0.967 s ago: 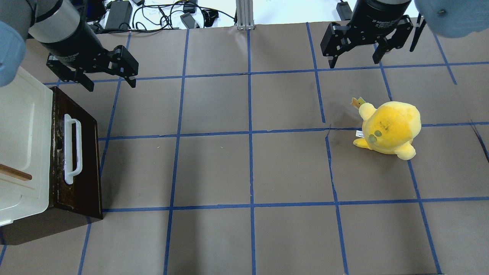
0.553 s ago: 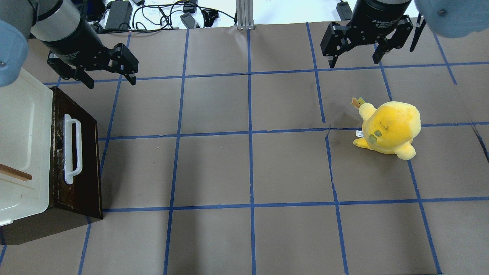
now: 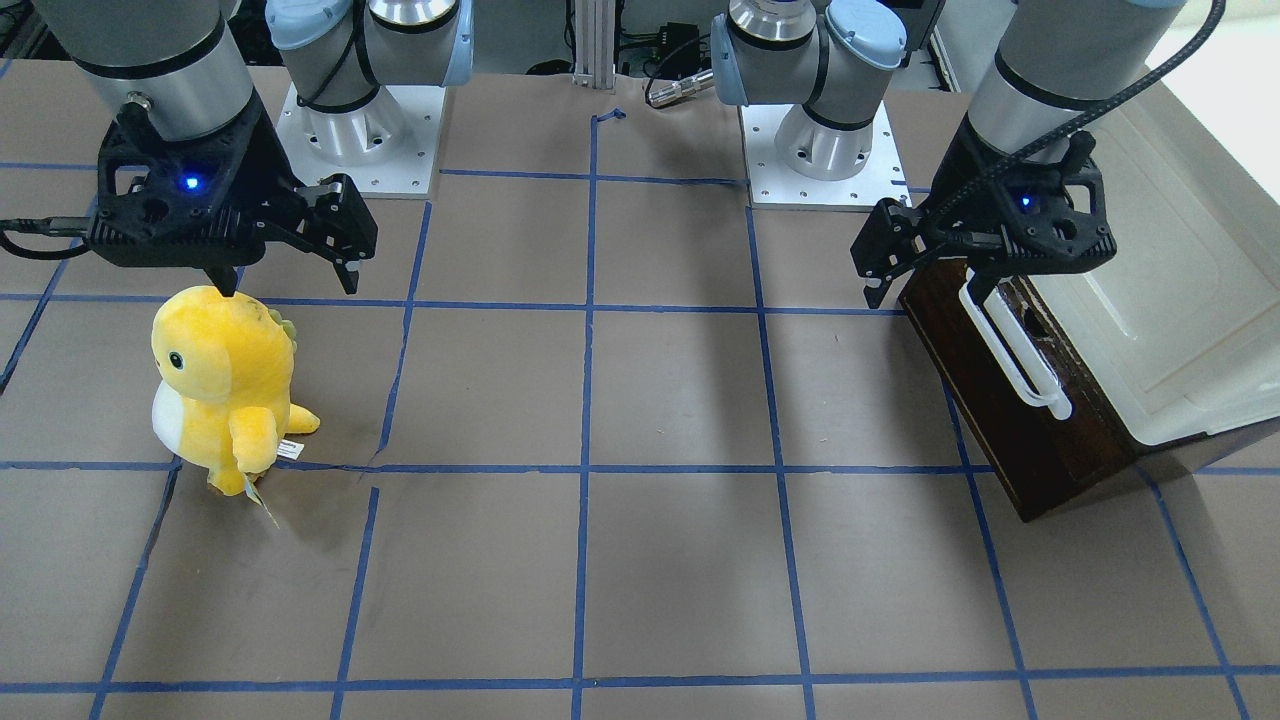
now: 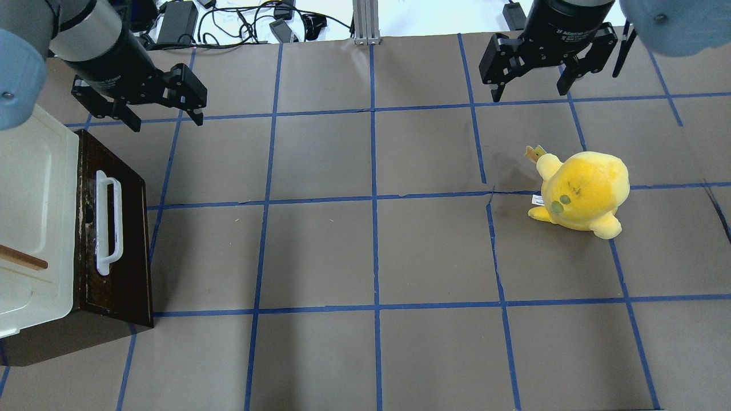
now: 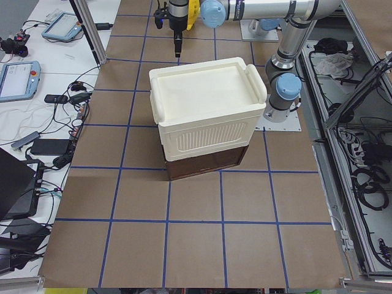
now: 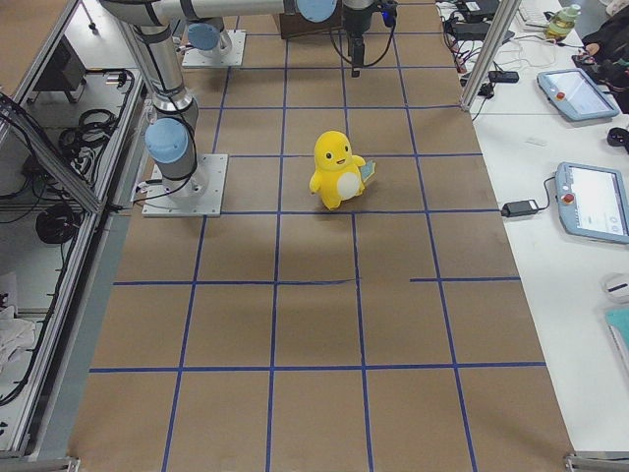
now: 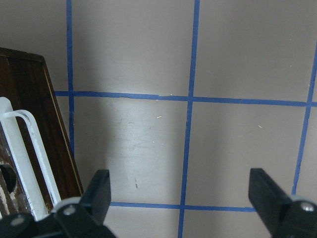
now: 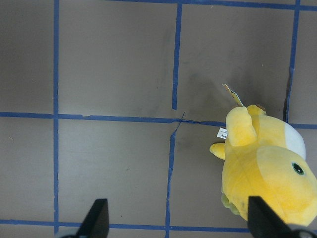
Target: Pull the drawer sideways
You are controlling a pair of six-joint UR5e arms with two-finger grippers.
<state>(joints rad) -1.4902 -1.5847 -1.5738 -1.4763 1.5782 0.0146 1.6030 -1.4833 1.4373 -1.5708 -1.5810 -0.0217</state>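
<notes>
One drawer (image 4: pixel 130 257) is sitting at the table's (image 4: pixel 365 251) left end, its dark brown front facing the middle and carrying one long white handle (image 4: pixel 108 220). One cream-white box (image 4: pixel 34 194) is resting on top of it. One yellow plush toy (image 4: pixel 582 191) is standing well apart on the right side. Two grippers are hanging above the table. The left gripper (image 4: pixel 167 123) is hovering by the end of the drawer front farthest from the robot's bases, jaws spread wide, touching nothing. The right gripper (image 4: pixel 528 94) is hovering near the toy, equally spread and empty. White print on the right gripper's body is reading "2F Adaptive"; the rest, like the toy's small tags, is too small to read.
</notes>
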